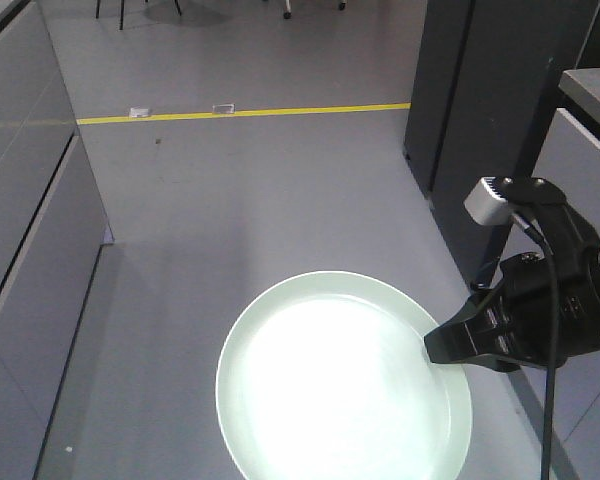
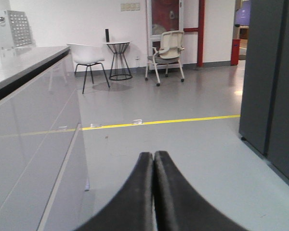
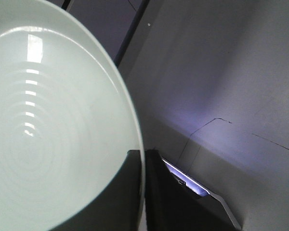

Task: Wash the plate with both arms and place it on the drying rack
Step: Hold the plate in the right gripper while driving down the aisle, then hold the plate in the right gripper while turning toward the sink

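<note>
Plate (image 1: 340, 385), round, pale mint-green, smooth, with low raised rim: held in the air above grey floor (image 1: 230, 220), on the near side of yellow floor line (image 1: 240, 113) and well apart from it. Face turned up toward the front camera, brightly lit at the centre. In the right wrist view, same plate (image 3: 53, 120) filling the left half, with faint concentric rings visible on the face.

Black pointed right gripper (image 1: 432, 348) clamped on the right-hand rim of the plate. From the wrist view (image 3: 142, 154), rim seen passing between the two fingers: one finger (image 3: 118, 197) over the inner face, the other (image 3: 171, 204) behind the rim. Small grey box (image 1: 490, 200) on the wrist; black cable (image 1: 552, 400) hanging below it.

Black pointed left gripper (image 2: 153, 155) fully closed, finger against finger, holding nothing; on the near side of the yellow floor line (image 2: 159, 122), pointing toward it.

Dark cabinet (image 1: 480, 120) at the right end of the line; pale grey counter fronts (image 2: 33, 144) along the left end. Beyond the line: white chair (image 2: 86, 55), round black wire table (image 2: 118, 60), beige office chair (image 2: 168, 48).
</note>
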